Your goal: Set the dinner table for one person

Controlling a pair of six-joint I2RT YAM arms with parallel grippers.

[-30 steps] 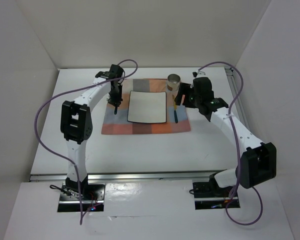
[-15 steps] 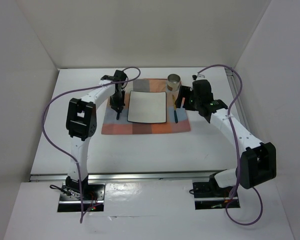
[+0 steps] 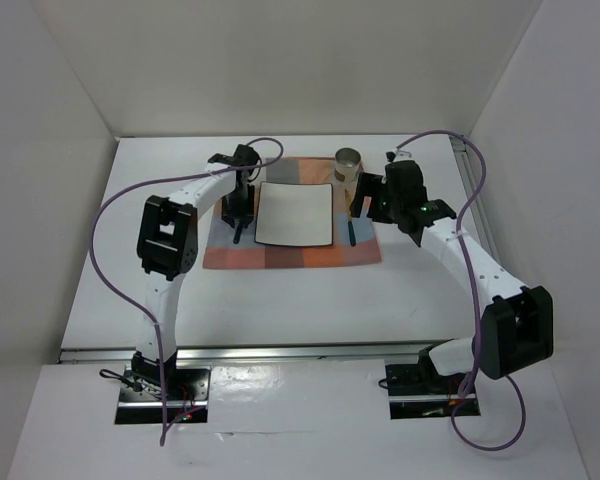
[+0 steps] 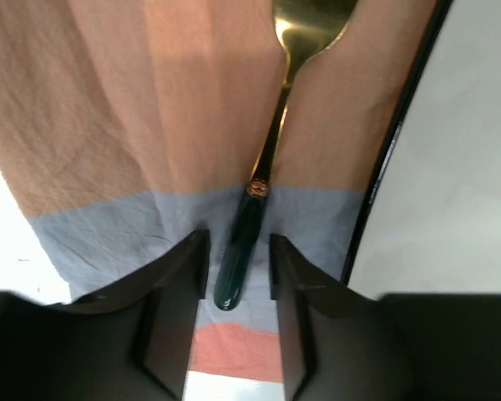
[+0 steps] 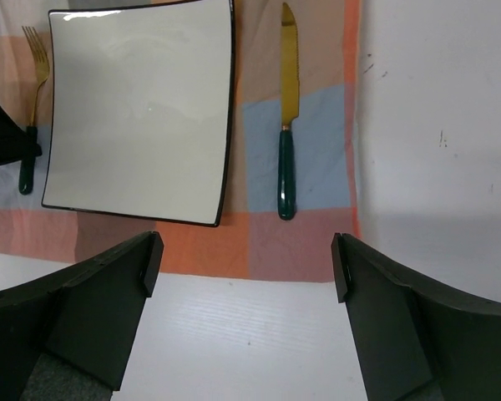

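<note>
dinner table (image 3: 280,300): white | cloth (image 5: 317,125): orange/blue-grey checks | plate (image 5: 142,109): white (black rim)

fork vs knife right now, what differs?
The fork lies left of the plate, the knife right. The fork's handle sits inside the left claw; the knife has no claw around it. Shared: gold tops, dark green handles, both on the cloth.

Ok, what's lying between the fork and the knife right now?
The white square plate sits between the fork and the knife, all on the checked cloth; the right wrist view shows it.
</note>
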